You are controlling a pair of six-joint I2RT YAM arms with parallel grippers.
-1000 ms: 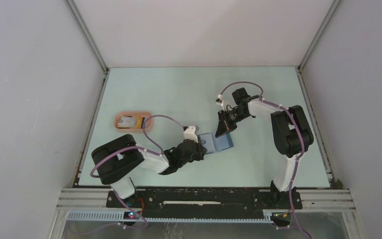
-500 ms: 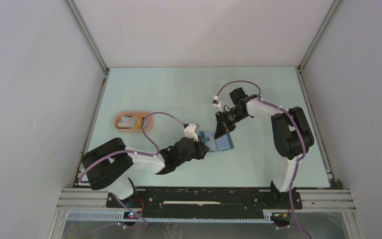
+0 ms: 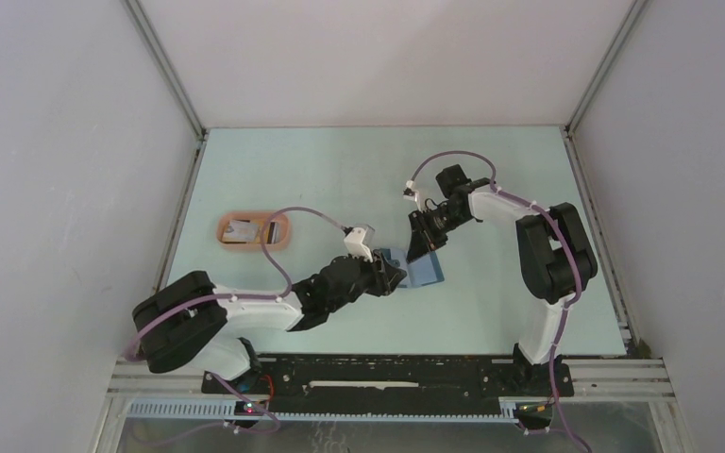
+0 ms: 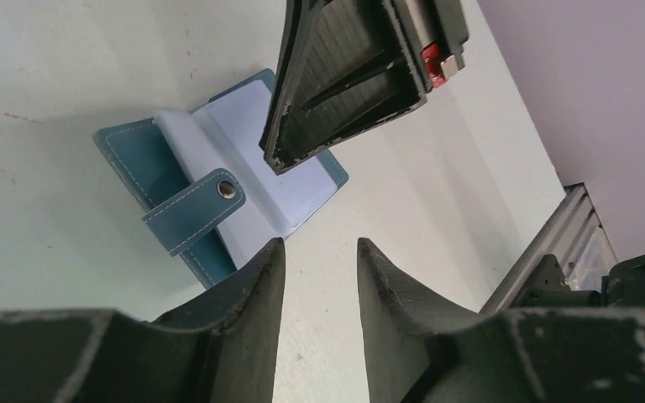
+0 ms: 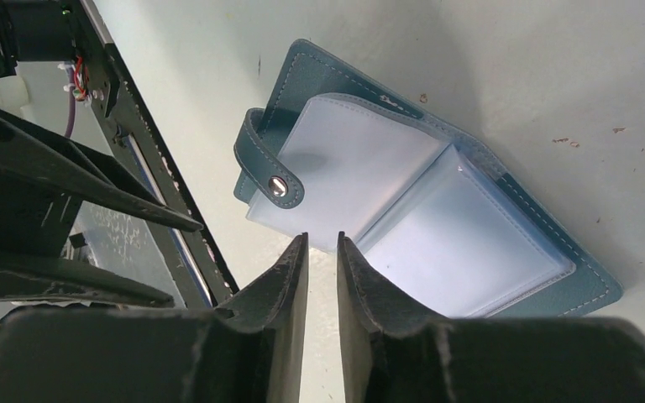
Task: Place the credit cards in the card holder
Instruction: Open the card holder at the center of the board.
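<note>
A: Step?
B: Card holder lies open mid-table, no card in yet. Left gripper jaws apart, right gripper barely parted, both empty.
A: Next?
B: You want the credit cards in the pink tray, nine o'clock of it; pinch one thin edge.

We are holding our left arm stretched low from lower left toward the centre, with the left gripper parted and empty. Our right arm is folding in from the right, and the right gripper is slanting down to the left, barely parted.
</note>
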